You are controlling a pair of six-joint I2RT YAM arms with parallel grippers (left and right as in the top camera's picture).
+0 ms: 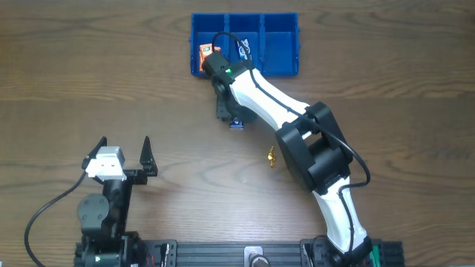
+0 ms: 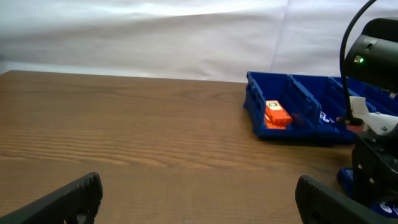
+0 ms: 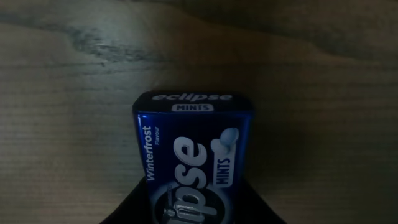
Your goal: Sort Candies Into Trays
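The right gripper [image 1: 230, 117] is down at the surface [image 1: 89, 81] near its middle, clamped on a blue tin [image 3: 193, 155]. In the right wrist view the dark fingers [image 3: 127, 208] press against the tin's two sides, and its flat printed face is turned up. From above, the tin [image 1: 237, 124] shows just at the gripper's tip, at 6 o'clock from the tray [image 1: 297, 44] and apart from it.

The blue tray has three compartments and sits at the surface's 12 o'clock edge. An orange candy [image 1: 202, 52] lies in its left compartment and a blue-and-white piece [image 1: 245, 49] in the middle one. A gold candy [image 1: 271, 156] lies on the surface at 4 o'clock from the tin, beside the right arm.

The left gripper [image 1: 125, 142] is at 8 o'clock, well apart from everything, with its fingers spread wide and nothing between them.
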